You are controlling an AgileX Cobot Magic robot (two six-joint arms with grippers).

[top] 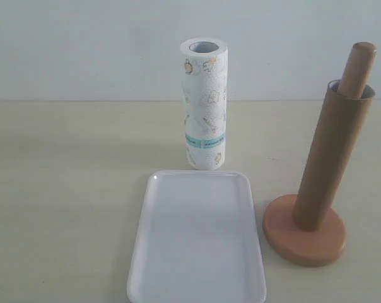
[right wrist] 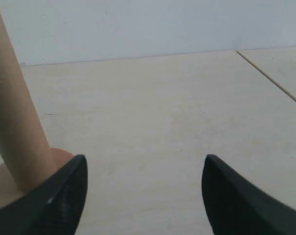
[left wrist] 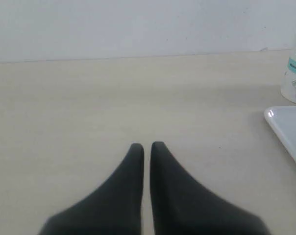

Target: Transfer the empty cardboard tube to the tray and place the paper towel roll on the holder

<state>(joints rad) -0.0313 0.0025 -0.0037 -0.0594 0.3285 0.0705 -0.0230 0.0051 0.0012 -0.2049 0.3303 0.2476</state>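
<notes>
The cardboard tube (top: 329,158) is seen slipped over the post of the holder (top: 304,245), whose rounded tip is left exposed above. The paper towel roll (top: 205,104) is stood upright on the bench (top: 64,189), just behind the tray (top: 197,252).

Soft, even brightness across our views; faint shadows on the bench (top: 64,189); left pincer (left wrist: 147,146) and right pincer (right wrist: 145,161) blurred
</notes>
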